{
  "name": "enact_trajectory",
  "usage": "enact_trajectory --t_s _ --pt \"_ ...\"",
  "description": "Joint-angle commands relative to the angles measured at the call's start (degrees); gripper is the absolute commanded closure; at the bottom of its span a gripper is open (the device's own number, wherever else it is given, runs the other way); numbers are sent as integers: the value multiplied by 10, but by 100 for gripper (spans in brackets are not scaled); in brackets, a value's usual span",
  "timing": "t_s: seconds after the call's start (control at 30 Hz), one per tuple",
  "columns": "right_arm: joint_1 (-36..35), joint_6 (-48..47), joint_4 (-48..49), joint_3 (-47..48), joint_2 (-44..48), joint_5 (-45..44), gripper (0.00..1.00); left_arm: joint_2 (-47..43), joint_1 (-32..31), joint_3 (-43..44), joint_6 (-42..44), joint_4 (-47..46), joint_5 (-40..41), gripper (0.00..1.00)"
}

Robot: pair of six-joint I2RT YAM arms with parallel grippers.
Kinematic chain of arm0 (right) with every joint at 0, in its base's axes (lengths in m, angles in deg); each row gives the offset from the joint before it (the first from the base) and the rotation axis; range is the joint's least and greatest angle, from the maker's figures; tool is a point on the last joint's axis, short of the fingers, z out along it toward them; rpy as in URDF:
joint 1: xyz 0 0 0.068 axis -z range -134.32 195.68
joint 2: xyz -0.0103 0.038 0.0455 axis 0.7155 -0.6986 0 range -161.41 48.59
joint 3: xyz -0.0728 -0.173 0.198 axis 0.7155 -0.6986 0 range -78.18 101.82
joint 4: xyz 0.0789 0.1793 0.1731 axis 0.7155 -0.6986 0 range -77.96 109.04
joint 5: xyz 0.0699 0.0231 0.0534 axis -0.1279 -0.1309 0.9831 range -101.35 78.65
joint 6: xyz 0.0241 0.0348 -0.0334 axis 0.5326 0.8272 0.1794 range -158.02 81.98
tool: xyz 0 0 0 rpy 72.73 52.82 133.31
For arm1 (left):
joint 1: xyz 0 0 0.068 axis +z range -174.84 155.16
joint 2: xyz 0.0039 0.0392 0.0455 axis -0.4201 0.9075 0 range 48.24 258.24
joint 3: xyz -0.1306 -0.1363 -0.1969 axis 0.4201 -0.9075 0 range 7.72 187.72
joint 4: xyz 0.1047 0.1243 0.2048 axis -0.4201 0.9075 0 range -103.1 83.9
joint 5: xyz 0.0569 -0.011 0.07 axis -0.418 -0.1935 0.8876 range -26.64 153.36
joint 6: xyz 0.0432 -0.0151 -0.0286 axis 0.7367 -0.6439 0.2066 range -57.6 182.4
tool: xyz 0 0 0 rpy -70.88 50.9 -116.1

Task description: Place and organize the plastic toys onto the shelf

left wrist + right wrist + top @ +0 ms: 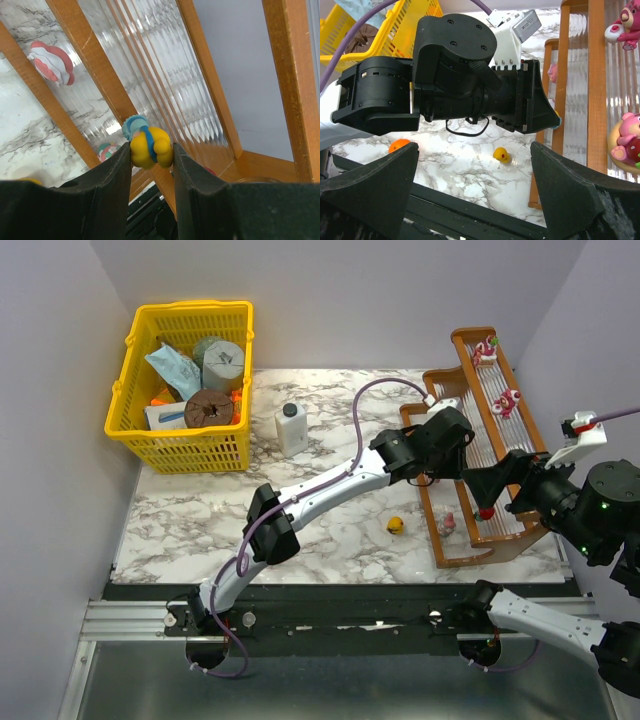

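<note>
My left gripper [151, 160] is shut on a small yellow toy with a blue band [151, 147]. It holds the toy just above the wooden shelf [463, 345], over the middle tier's rods; in the top view the gripper [468, 443] reaches in from the left. A pink and white toy [52, 64] lies on the lower tier. Two pink toys [487, 348] [507, 400] stand on the top tier. A yellow duck [396, 526] lies on the table beside the shelf. My right gripper [474, 150] is open and empty, facing the left gripper from the right [485, 485].
A yellow basket [190, 308] filled with packets and rolls stands at the back left. A white bottle [291, 428] is beside it. An orange ball [399, 145] lies on the marble near the front edge. The two arms are close together at the shelf.
</note>
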Motion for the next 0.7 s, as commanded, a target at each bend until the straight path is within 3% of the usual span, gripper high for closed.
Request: enact_trajectory --t_s 0.0,0.2,0.4,0.67 --pt "2 -2 -10 -4 -5 -8 0 -4 -2 16 18 0 34 99" --pt "2 0 -41 12 -38 -13 0 -61 11 -57 21 13 65 99" --pt "2 -3 -57 1 -65 18 0 -135 30 -196 18 26 96 98" --pt "2 -18 -9 -75 -95 83 5 -245 79 -502 -5 -57 89 97"
